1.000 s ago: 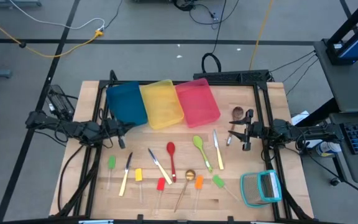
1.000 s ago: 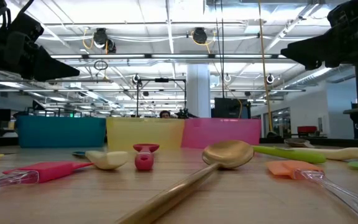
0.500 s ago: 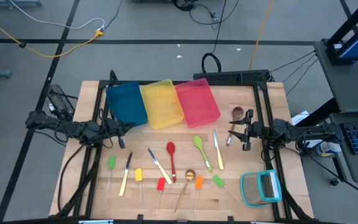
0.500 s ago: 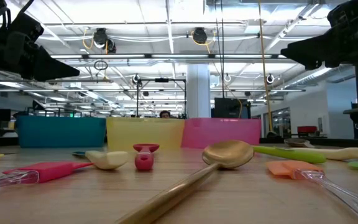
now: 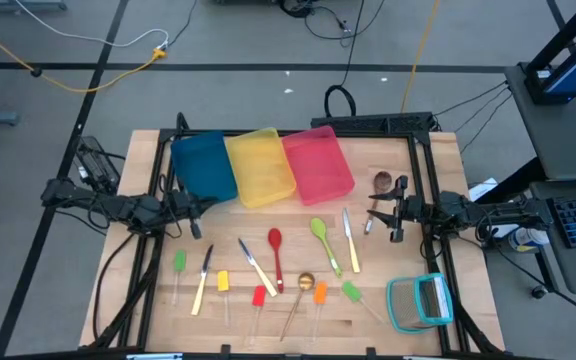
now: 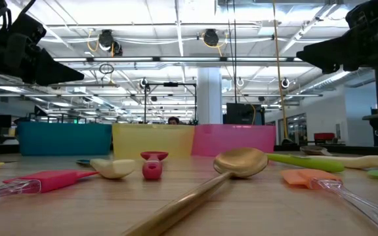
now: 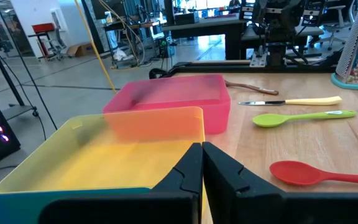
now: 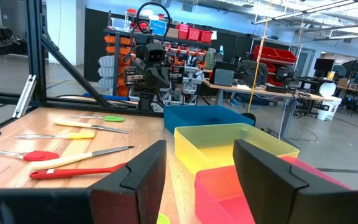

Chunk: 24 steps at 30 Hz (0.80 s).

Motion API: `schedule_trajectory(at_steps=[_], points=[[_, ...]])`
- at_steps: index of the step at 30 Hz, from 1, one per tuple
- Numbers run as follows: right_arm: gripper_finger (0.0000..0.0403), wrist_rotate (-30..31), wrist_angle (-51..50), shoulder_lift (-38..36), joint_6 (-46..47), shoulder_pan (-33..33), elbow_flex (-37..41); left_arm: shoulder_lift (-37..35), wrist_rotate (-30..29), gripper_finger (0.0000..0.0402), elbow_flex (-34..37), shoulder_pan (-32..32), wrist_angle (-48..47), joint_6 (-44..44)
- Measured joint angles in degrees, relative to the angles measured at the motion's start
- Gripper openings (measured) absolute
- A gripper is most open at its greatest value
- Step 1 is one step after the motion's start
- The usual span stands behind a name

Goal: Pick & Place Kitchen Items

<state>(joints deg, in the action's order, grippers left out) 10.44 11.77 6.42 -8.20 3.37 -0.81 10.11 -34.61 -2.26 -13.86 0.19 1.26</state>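
Wooden table (image 5: 158, 310) holds scattered colourful kitchen items (image 5: 276, 262); left end effector (image 5: 196, 208) closed; right end effector (image 5: 380, 212) apart.

The room was a large open workshop with a grey floor (image 5: 248, 40), cables (image 5: 88, 70) trailing across it, a white column (image 6: 209, 95), ceiling strip lighting, and workbenches (image 8: 272, 93).

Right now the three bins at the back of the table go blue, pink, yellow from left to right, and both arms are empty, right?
Not quite. The high view shows the blue bin, then the yellow bin in the middle and the pink bin on the right. The rest holds: the left end effector and the right end effector carry nothing.
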Motion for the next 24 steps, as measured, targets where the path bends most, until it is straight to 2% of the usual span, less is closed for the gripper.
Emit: schedule_trajectory(at_steps=[17, 22, 24], points=[[0.0180, 0.0, 0.4, 0.0, 0.0, 0.0, 0.0, 0.0, 0.0, 0.0017, 0.0, 0.0, 0.0, 0.1], [0.0180, 0.0, 0.7, 0.0, -0.2, 0.0, 0.0, 0.0, 0.0, 0.0017, 0.0, 0.0, 0.1, 8.4], [0.0180, 0.0, 0.9, 0.0, -1.0, 0.0, 0.0, 0.0, 0.0, 0.0017, 0.0, 0.0, 0.1, 9.0]])
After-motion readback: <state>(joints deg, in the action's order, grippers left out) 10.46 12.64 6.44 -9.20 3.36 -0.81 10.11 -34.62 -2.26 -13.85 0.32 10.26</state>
